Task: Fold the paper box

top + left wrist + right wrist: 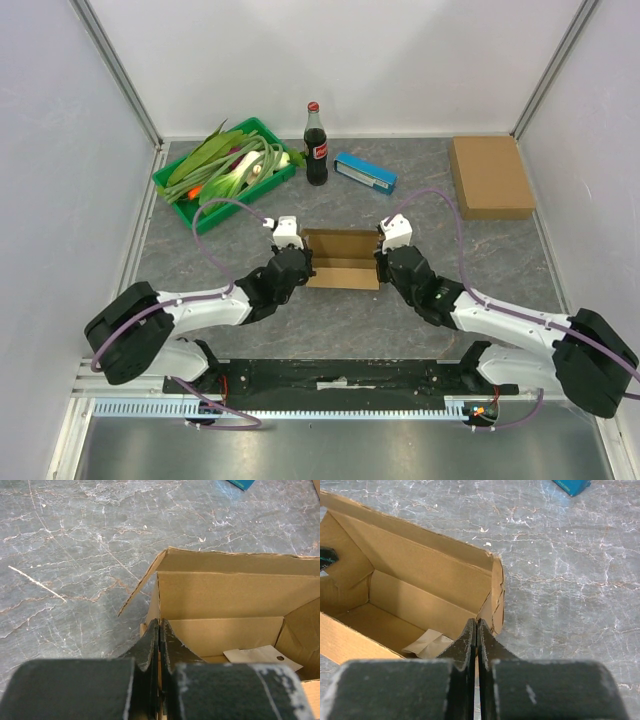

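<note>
Closest in, the left gripper (159, 632) has its claws pressed tight, and the paper box's (342, 262) left end wall runs straight into that nip, so it looks pinched. Over to the right gripper (476, 630), also squeezed together right at the right end wall; a sliver of tan shows between the pads, so I'd call that a pinch too. The box sits open-topped mid-table between the two arms, a loose paper slip (260, 657) lying inside. A side flap (140, 587) splays outward at the left corner.

Doing this well, I reckon, means moving both pinches together and level, so the thin card bends on its creases and doesn't tear or twist, and bringing that splayed flap in last.

The table (340, 325) is grey veined stone and looks slick, so the box could skate if one arm pulls harder. Further back lie a blue packet (364, 171), a cola bottle (316, 145), a green tray (245, 202) of vegetables, and a flat brown carton (489, 176) off right, all well apart from the work. White walls close it in
</note>
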Available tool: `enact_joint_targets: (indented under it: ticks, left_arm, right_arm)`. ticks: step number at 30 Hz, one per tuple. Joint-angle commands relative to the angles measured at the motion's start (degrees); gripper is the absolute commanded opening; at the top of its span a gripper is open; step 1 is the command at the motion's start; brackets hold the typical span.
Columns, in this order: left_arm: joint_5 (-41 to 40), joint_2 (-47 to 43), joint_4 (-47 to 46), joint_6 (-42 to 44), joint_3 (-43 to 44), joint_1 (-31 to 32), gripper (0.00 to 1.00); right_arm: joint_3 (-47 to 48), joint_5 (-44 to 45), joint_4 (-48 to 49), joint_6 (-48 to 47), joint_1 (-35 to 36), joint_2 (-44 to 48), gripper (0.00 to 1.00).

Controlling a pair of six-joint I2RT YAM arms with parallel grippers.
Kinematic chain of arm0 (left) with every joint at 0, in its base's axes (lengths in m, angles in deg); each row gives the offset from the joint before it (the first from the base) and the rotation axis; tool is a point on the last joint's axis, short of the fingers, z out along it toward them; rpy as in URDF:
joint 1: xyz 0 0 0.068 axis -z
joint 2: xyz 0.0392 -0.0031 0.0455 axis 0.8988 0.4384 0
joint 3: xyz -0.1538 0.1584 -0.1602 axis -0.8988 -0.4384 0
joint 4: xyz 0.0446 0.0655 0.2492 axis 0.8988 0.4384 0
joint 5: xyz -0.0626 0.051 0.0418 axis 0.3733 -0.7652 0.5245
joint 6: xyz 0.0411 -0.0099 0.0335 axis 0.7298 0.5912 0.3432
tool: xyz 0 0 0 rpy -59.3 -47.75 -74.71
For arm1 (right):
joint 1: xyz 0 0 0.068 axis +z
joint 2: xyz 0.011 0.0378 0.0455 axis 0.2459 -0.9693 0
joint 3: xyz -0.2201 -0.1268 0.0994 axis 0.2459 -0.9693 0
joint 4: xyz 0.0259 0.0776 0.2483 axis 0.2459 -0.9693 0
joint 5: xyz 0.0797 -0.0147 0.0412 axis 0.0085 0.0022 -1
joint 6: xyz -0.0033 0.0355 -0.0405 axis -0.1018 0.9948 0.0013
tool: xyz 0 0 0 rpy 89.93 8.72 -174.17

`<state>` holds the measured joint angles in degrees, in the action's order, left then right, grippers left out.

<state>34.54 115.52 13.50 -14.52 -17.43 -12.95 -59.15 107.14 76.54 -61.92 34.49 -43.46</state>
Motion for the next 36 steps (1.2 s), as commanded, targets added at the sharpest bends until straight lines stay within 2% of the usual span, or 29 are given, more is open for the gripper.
enact_joint_targets:
  ticks: [1, 3, 5, 6, 8, 9, 10, 11, 12, 15, 16, 18, 22, 25, 28, 30, 36]
  left_arm:
    - [-1.0, -2.2, -3.3, -0.4, -2.4, 2.7, 0.02]
    - [-3.2, -2.5, -3.8, 0.6, -3.1, 4.1, 0.02]
    - [-4.7, -2.8, -4.5, 1.6, -3.8, 5.1, 0.02]
    - [-5.4, -2.9, -5.0, 2.5, -4.2, 5.5, 0.02]
    - [-7.3, -2.9, -5.7, 3.3, -4.7, 6.2, 0.02]
    - [-7.6, -3.0, -5.9, 3.9, -4.8, 6.3, 0.02]
    - [-7.9, -2.9, -6.8, 4.4, -5.1, 6.5, 0.02]
    - [-9.2, -2.8, -6.9, 4.7, -5.3, 7.1, 0.02]
    - [-9.8, -2.7, -6.9, 5.1, -5.4, 7.4, 0.02]
    - [-11.0, -2.0, -8.6, 6.4, -5.6, 8.0, 0.02]
    - [-11.2, -1.6, -9.0, 6.8, -5.5, 8.3, 0.02]
    - [-12.3, -0.9, -9.2, 7.4, -5.1, 8.6, 0.02]
    - [-15.2, 0.0, -10.6, 9.2, -5.1, 9.9, 0.02]
    - [-16.7, 0.5, -11.1, 10.8, -5.1, 10.6, 0.02]
    - [-18.9, 0.9, -12.1, 12.4, -5.1, 11.5, 0.02]
    - [-19.5, 1.1, -12.5, 12.5, -5.1, 11.7, 0.02]
    - [-19.8, 0.8, -13.0, 13.5, -4.9, 12.4, 0.02]
  right_arm:
    - [0.4, -3.8, 0.3, 2.8, 1.4, 3.3, 0.06]
    - [2.3, -3.9, -3.6, 5.9, 1.4, 4.1, 0.16]
    - [4.3, -5.1, -8.8, 6.8, 1.4, 5.2, 0.21]
    - [4.8, -5.4, -10.1, 7.8, 1.4, 5.6, 0.3]
    - [7.2, -6.8, -16.1, 8.4, 1.3, 6.7, 0.38]
    - [7.9, -7.3, -18.0, 8.9, 1.4, 7.2, 0.46]
    - [8.8, -7.5, -22.4, 9.7, 1.4, 8.1, 0.5]
    - [10.7, -7.7, -24.7, 9.8, 1.3, 8.7, 0.54]
    - [11.3, -8.3, -26.6, 10.1, 1.3, 9.5, 0.64]
    - [14.1, -12.9, -34.6, 8.6, 1.4, 12.9, 0.78]
    - [15.9, -14.1, -36.0, 6.9, 1.4, 14.2, 0.8]
    - [17.4, -12.4, -40.0, 6.9, 1.2, 15.6, 0.88]
    - [20.0, -11.5, -42.7, 10.4, 0.8, 12.6, 0.92]
    - [23.5, -11.3, -46.5, 13.4, 0.7, 8.0, 0.86]
    - [26.0, -11.0, -49.1, 12.7, 0.1, 5.0, 0.85]
    - [26.9, -8.4, -50.8, 12.6, -0.8, 2.8, 0.81]
    - [24.3, -4.9, -45.5, 14.9, -2.5, -0.9, 0.76]
